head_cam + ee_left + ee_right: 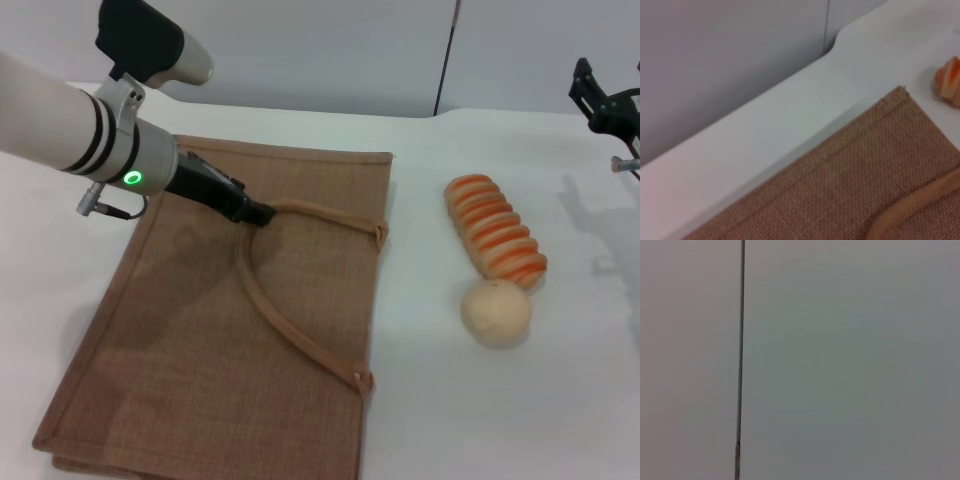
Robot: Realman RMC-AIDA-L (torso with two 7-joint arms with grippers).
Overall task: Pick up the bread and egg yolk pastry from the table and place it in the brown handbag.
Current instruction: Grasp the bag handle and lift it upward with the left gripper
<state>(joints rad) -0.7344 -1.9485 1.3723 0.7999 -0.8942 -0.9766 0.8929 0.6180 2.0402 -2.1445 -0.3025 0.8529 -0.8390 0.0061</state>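
Note:
The brown handbag (220,330) lies flat on the white table at the left, its looped handle (290,330) resting on top. My left gripper (256,213) is down at the far end of that handle, touching it. The left wrist view shows the bag's far corner (865,170), a piece of the handle (910,207) and one end of the bread (949,82). The striped orange and cream bread (495,238) lies to the right of the bag. The round beige egg yolk pastry (496,312) sits against its near end. My right gripper (603,100) is raised at the far right edge, away from both foods.
A grey wall (330,50) with a vertical seam stands behind the table's far edge. The right wrist view shows only that wall (840,360). Bare white table (500,420) lies in front of the foods.

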